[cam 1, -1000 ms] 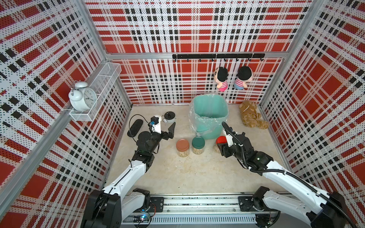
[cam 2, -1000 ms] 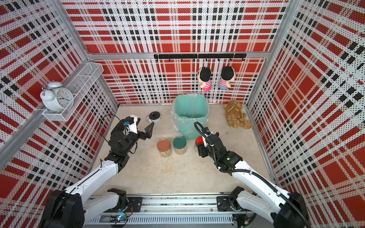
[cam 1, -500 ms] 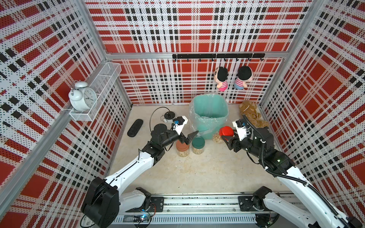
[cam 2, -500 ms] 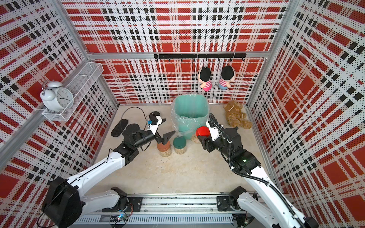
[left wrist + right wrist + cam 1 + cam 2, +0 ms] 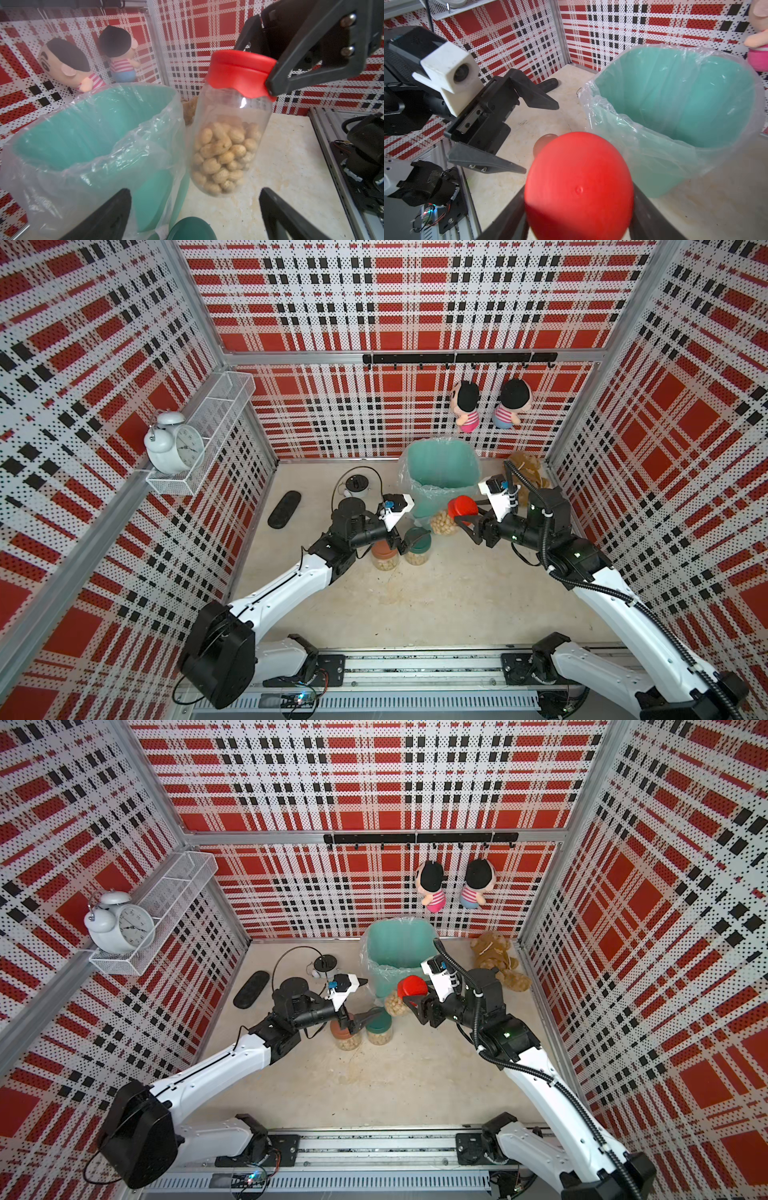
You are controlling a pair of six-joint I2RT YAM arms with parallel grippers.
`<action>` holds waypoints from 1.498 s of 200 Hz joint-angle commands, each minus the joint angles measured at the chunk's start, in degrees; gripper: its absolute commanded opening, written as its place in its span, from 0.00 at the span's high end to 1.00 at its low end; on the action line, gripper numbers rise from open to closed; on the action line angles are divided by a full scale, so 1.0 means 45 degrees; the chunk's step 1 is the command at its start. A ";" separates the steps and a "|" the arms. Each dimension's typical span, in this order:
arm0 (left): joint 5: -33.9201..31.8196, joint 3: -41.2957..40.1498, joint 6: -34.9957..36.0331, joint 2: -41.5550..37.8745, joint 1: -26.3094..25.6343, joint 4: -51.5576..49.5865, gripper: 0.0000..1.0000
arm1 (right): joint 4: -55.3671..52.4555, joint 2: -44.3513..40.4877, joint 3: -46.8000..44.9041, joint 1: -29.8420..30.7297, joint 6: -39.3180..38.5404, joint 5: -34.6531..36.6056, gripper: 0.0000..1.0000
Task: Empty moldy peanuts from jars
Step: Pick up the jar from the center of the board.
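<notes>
**A:** From my seat, the right hand [image 5: 464, 514] has its jaws clamped across the lid of the red-lidded jar [image 5: 234, 108]. Do you agree?

**B:** Yes. The jar hangs tilted, just beside the front of the teal bin [image 5: 442, 466], and the peanuts [image 5: 220, 151] are heaped in its lower half.

**A:** My left hand [image 5: 371, 996]?

**B:** It's spread wide and gripping nothing. I see it above the brown-lidded jar [image 5: 384, 562] and the green-lidded jar [image 5: 417, 545]. Both jars stand upright and capped on the tabletop [image 5: 436, 605].
</notes>
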 commanded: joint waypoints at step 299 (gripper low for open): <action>0.0087 0.0813 0.0211 0.1558 -0.0907 0.0587 0.04 | 0.3381 0.1013 -0.0401 -0.0084 0.0510 -0.3439 1.00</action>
